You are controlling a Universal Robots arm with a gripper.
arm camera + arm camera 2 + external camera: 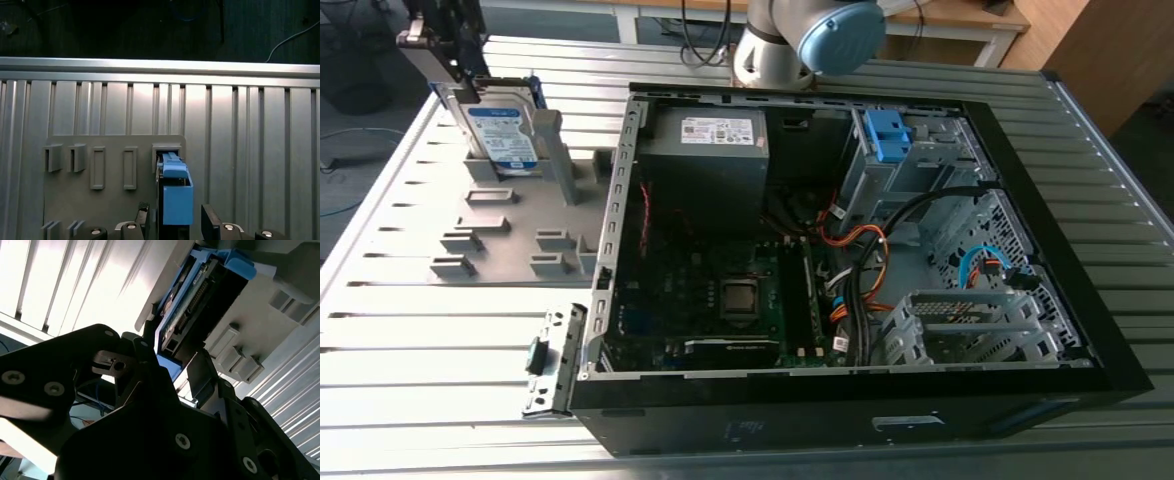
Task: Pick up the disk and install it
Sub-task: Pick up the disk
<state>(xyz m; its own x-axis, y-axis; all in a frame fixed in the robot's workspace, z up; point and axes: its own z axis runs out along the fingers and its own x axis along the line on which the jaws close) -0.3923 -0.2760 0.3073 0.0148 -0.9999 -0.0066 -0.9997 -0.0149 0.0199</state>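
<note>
The disk [500,130], a silver drive with a white-and-blue label in a blue caddy, stands on edge in a slot of the grey holder plate [480,240] at the exterior view's far left. My gripper [460,85] hangs just above its top end. In both wrist views the two black fingers straddle the disk's [176,192] blue caddy end, one finger [145,215] on each side with a small gap to the plastic. The gripper [175,212] is open. From the second wrist view the disk [185,305] shows its connector edge between the gripper's [172,357] fingers.
An open black computer case [1067,300] lies to the exterior view's right of the holder, with a grey power-supply box [707,150], motherboard, cables and a drive cage carrying a blue bracket [887,135]. The arm's base [801,40] stands behind the case. The table is ribbed metal.
</note>
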